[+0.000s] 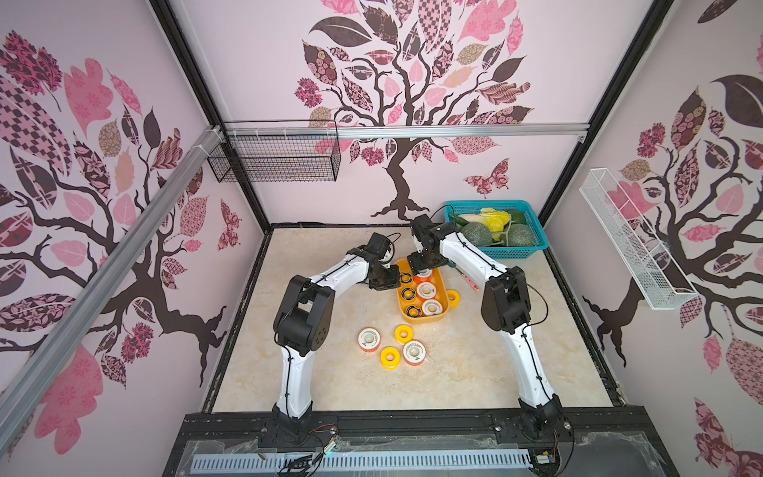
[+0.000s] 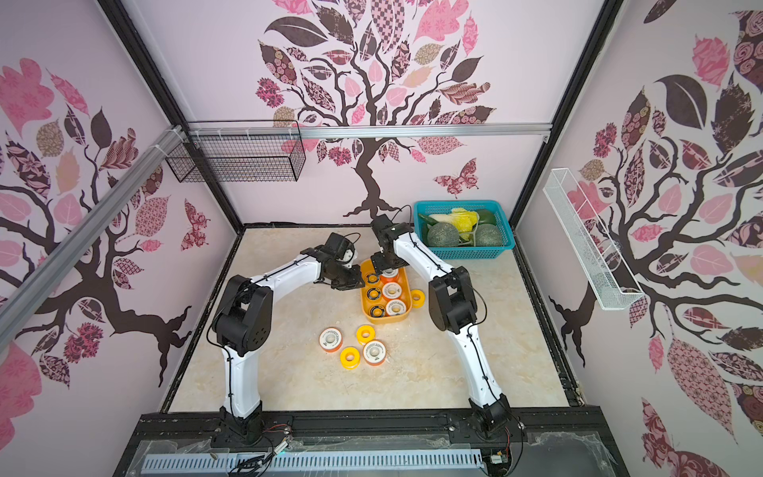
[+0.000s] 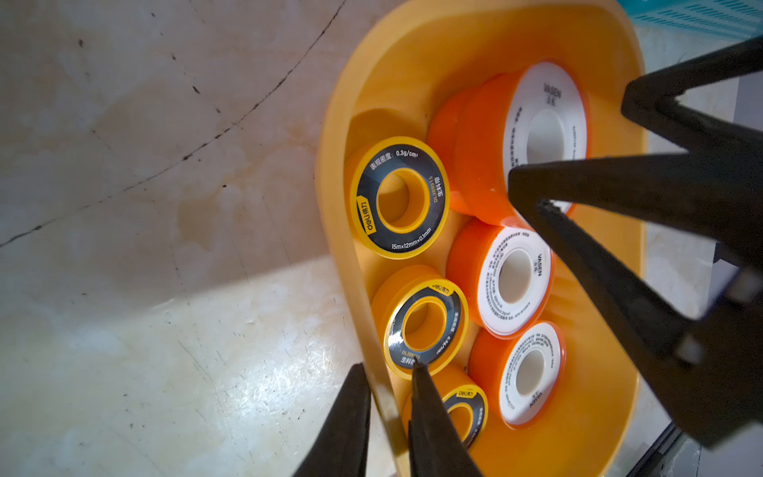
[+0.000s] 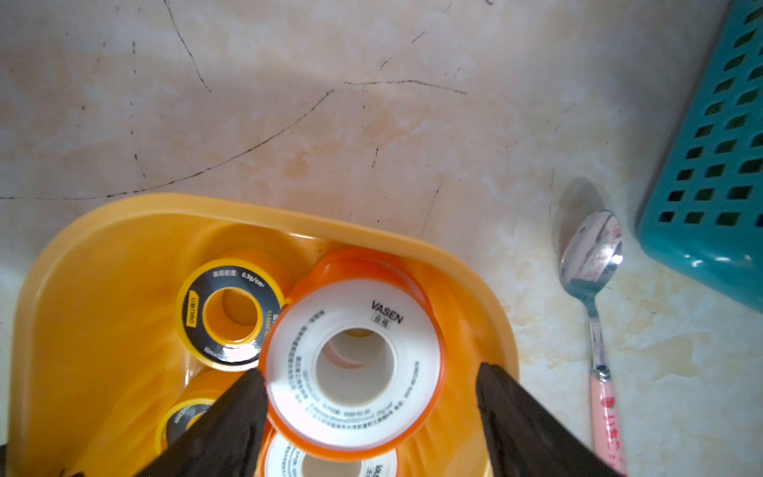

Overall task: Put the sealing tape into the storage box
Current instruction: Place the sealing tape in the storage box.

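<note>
Storage box holds sealing tape; teal basket, produce

Shallow yellow-orange plastic tub: walls were smooth and glossy.
White-faced, orange-rimmed tape spools: plastic rims shone; printed labels looked matt.
Black-ringed yellow tape spools: labels were slightly glossy.
Metal spoon with pink plastic handle: bowl was mirror-polished.
Cream marble-look tabletop: smooth, scratched.
</note>
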